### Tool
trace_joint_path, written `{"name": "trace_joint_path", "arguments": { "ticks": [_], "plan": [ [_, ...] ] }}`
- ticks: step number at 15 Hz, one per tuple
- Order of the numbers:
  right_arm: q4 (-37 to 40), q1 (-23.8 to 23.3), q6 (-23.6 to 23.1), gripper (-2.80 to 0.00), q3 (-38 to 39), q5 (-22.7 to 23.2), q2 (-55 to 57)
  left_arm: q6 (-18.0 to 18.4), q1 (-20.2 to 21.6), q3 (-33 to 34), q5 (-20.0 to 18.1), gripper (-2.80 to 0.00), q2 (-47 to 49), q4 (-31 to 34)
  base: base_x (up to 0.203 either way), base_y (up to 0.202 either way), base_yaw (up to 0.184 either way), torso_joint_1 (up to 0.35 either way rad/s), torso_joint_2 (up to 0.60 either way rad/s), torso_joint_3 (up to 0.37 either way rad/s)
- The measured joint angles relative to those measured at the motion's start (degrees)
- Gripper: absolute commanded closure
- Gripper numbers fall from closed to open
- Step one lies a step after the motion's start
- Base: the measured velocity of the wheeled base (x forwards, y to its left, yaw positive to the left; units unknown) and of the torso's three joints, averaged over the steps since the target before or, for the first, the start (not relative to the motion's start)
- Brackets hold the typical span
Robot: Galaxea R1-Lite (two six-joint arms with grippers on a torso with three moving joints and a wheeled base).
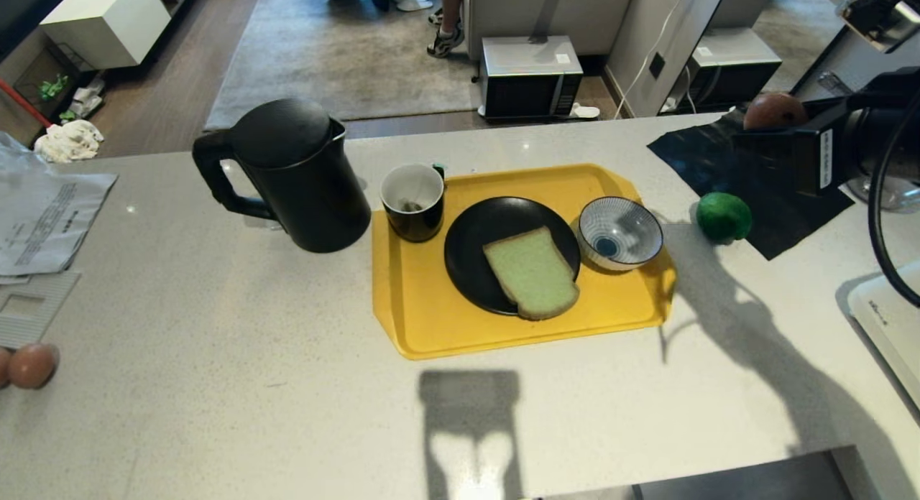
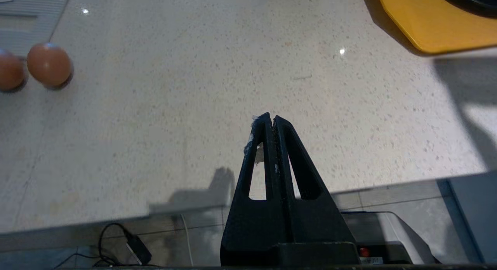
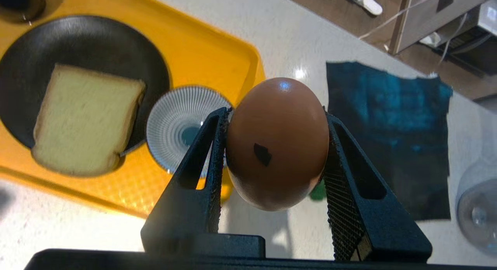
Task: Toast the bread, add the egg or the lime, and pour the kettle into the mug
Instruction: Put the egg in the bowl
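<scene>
The speckled egg (image 3: 277, 144) is held high over the counter's right side, with my right gripper (image 3: 275, 113) shut on it. In the head view this egg (image 1: 775, 112) hangs above a black cloth (image 1: 747, 177), up and to the right of the lime (image 1: 724, 216). The pale green bread (image 1: 532, 270) lies on a black plate (image 1: 467, 256) on the yellow tray (image 1: 431, 320). The mug (image 1: 413, 202) stands at the tray's far left corner, with the kettle (image 1: 298, 177) to its left. My left gripper (image 2: 270, 118) is shut and empty over the counter's near edge.
A blue-striped bowl (image 1: 620, 233) sits on the tray's right side. Two plain brown eggs (image 2: 49, 64) lie at the counter's left edge, near some papers (image 1: 43, 220). A white appliance (image 1: 888, 320) stands at the right edge. A person's legs show at the back.
</scene>
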Motion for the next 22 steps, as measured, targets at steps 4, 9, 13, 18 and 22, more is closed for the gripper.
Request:
{"name": "trace_joint_path", "arguments": {
  "ticks": [4,9,13,18,22],
  "plan": [
    [1.7,0.0,-0.8,0.00,1.7,0.1,-1.0,-0.1,0.0,0.0,0.1,0.00,0.0,0.0,0.029,0.000,0.001,0.001,0.00,0.001],
    [14.9,0.0,-8.9,0.00,6.3,2.2,-5.9,-0.1,0.0,0.0,0.1,0.00,0.0,0.0,0.000,0.000,0.000,0.000,0.00,0.000],
    [14.9,0.3,-12.0,0.00,9.0,2.6,-5.6,-0.2,0.0,0.0,0.1,0.00,0.0,0.0,0.000,0.000,0.000,0.000,0.00,0.000],
    [9.7,4.9,-12.2,0.00,8.7,0.0,0.6,-0.1,0.0,0.0,0.1,0.00,0.0,0.0,0.000,0.000,0.000,0.000,0.00,0.000],
    [7.8,6.3,-12.9,0.00,5.0,-0.7,7.9,-0.1,0.0,0.0,0.1,0.00,0.0,0.0,0.000,0.000,0.000,0.000,0.00,0.000]
  ]
}}
